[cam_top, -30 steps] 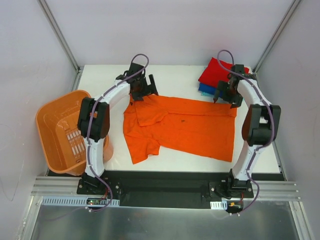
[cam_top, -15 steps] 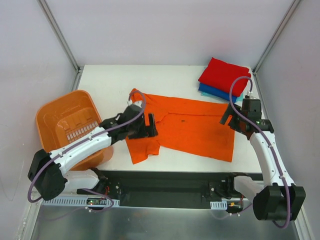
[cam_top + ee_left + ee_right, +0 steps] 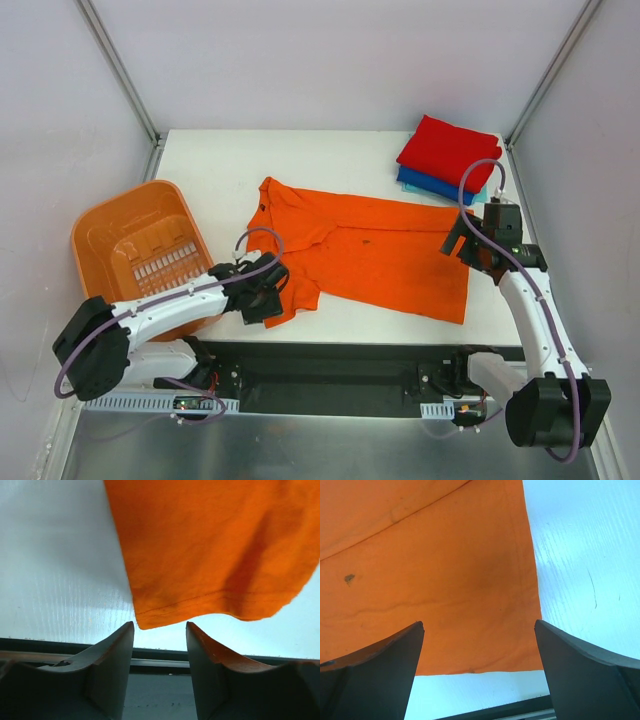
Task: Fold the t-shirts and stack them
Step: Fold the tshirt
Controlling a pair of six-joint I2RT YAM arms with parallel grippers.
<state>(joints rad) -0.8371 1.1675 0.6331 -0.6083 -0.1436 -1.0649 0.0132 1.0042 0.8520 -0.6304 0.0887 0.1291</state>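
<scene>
An orange t-shirt lies spread flat on the white table. My left gripper is low at the shirt's near-left sleeve. In the left wrist view its jaws stand half closed with a gap, and the sleeve hem lies just past the fingertips, not between them. My right gripper hovers wide open over the shirt's right edge. The right wrist view shows the shirt's near-right corner between its spread fingers. A folded red shirt tops a blue one at the far right.
An orange plastic basket stands off the table's left side, right beside my left arm. The table's near edge meets a black rail just behind my left gripper. Walls enclose the table at the back and both sides.
Both arms have come from the shirt's far edge toward its near side. In the last half second my left gripper dropped to the near sleeve and its jaws narrowed. The right gripper barely moved.
</scene>
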